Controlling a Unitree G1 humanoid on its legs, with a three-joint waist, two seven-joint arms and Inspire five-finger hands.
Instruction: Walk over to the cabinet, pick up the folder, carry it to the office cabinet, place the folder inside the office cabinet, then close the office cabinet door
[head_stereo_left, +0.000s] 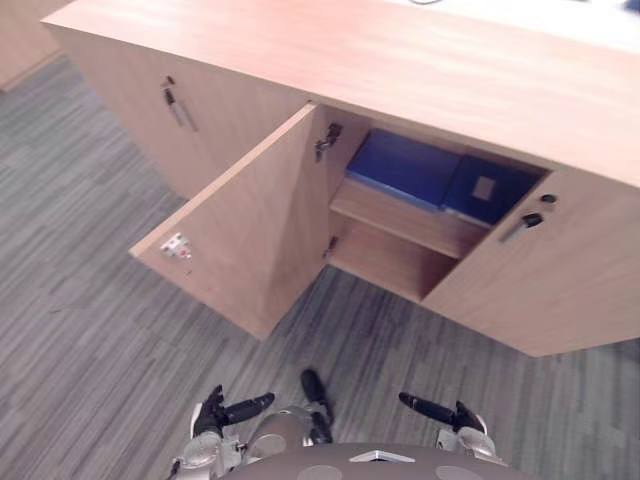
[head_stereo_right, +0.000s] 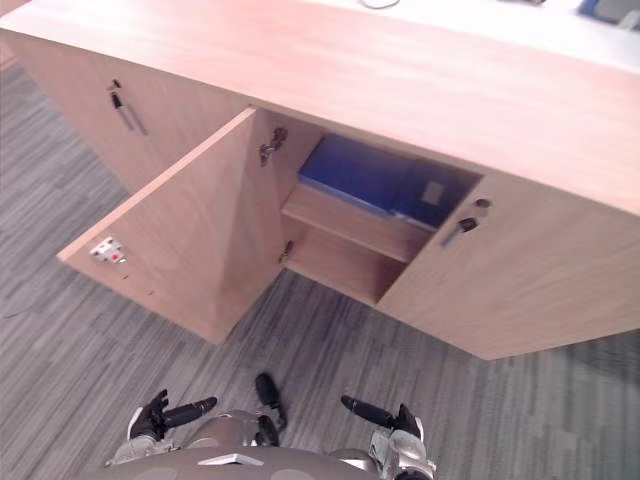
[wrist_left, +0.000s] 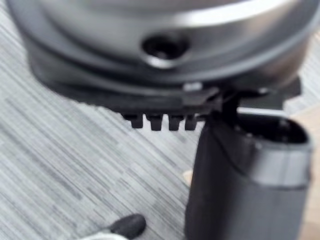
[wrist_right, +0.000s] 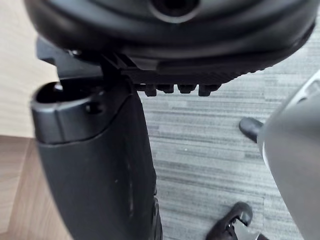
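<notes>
The blue folder (head_stereo_left: 400, 165) lies flat on the upper shelf (head_stereo_left: 400, 218) inside the cabinet (head_stereo_left: 400, 80), so probably only the open door (head_stereo_left: 250, 220) needs shutting. Left hand (head_stereo_left: 215, 415) and right hand (head_stereo_left: 455, 413) hang low, fingers straight, empty, free for that push.

Office cabinet (head_stereo_left: 420, 80) viewed from above, with its middle bay open to the front. The upper shelf is taken up by a blue folder (head_stereo_left: 398, 165) lying flat and a darker folder (head_stereo_left: 492, 190) just beside it, but ample headroom is left under the cabinet top. Below the shelf board (head_stereo_left: 400, 218) the lower bay is open to reach. Approach from the left is barred by the open door (head_stereo_left: 245, 235), swung out over the carpet (head_stereo_left: 90, 300), with a latch (head_stereo_left: 176, 246) near its outer edge. On the right the bay is bounded by a closed door (head_stereo_left: 560, 280), its handle (head_stereo_left: 521, 226) standing proud. An open stretch of carpet is noted between the bay and the left hand (head_stereo_left: 222, 414) and right hand (head_stereo_left: 445, 411).
</notes>
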